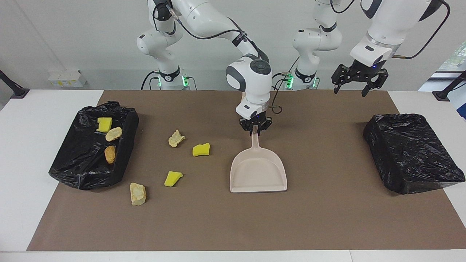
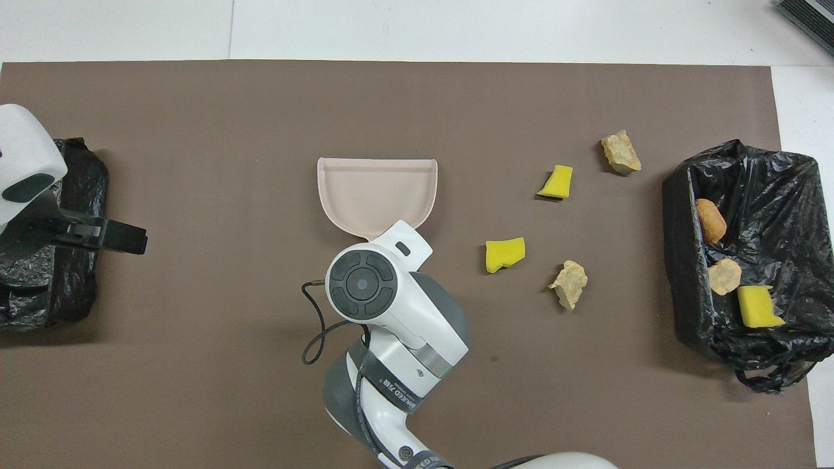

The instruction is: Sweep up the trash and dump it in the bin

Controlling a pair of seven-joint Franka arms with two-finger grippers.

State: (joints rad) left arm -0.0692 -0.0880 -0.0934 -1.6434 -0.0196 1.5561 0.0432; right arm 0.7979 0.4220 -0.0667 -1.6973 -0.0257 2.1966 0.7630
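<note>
Mid-worktop (image 1: 327,218), right pincer (image 1: 255,128) clamped on dustpan (image 1: 258,171) handle; left pincer (image 1: 359,80) apart, waiting over second bin (image 1: 411,153). Four trash (image 1: 201,149) chunks loose beside bin (image 1: 91,145), three inside. Next, probably: let go of pan

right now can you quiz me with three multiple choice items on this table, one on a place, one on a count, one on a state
1. Where does the beige plastic dustpan lie?
A. in a bag
B. mid-mat, between the two bins
C. on a chunk

2. How many trash chunks lie loose on the brown mat?
A. two
B. four
C. seven

3. The right pincer is:
A. shut on the dustpan's handle
B. open above a bin
C. holding a sponge

Answers: 1 B, the open black-bagged bin and the covered black-bagged bin flank it. 2 B, two yellow, two beige; three more sit in the open bin. 3 A, it clamps the handle; the left pincer waits open.
</note>
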